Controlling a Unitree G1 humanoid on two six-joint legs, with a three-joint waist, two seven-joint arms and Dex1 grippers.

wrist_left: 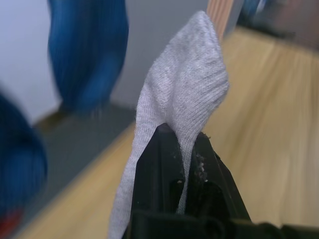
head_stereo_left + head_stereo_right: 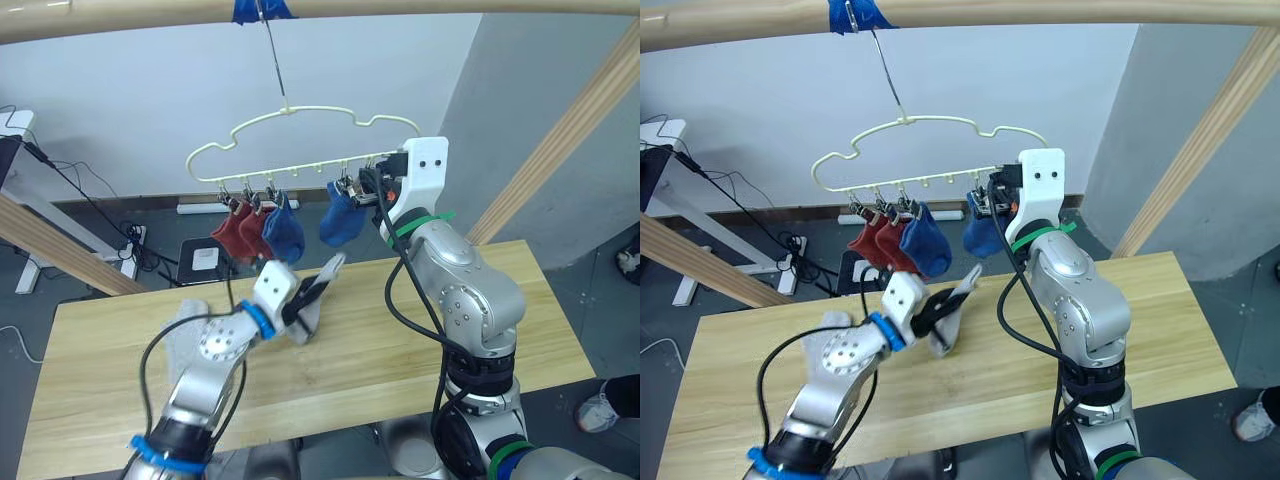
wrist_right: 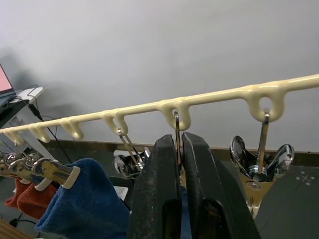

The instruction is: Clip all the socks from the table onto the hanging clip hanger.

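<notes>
**A:** Entry, nearest first. Your left tool (image 2: pixel 306 300) was clamped on a light grey sock (image 2: pixel 318 295), held up just above the desk (image 2: pixel 420 340). A second grey sock (image 2: pixel 183 335) lay flat on the desk beside that arm.

**B:** And your right tool?

**A:** Your right tool (image 3: pixel 179 164) was raised to the clip hanger (image 2: pixel 300 135), fingers pressed together around a clip (image 3: pixel 177 130) on the bar, next to the right-hand blue sock (image 2: pixel 340 218). One empty clip (image 3: pixel 258 167) hung just beside it, towards the end of the bar.

**B:** Count so far?

**A:** Four hung: two rust-red socks (image 2: pixel 242 230) and a blue sock (image 2: pixel 284 232) bunched at the left end, the other blue sock near the right. You had two grey ones left. Judged roughly two-thirds done. The step in hand looked like bringing the held sock up to a clip.
</notes>
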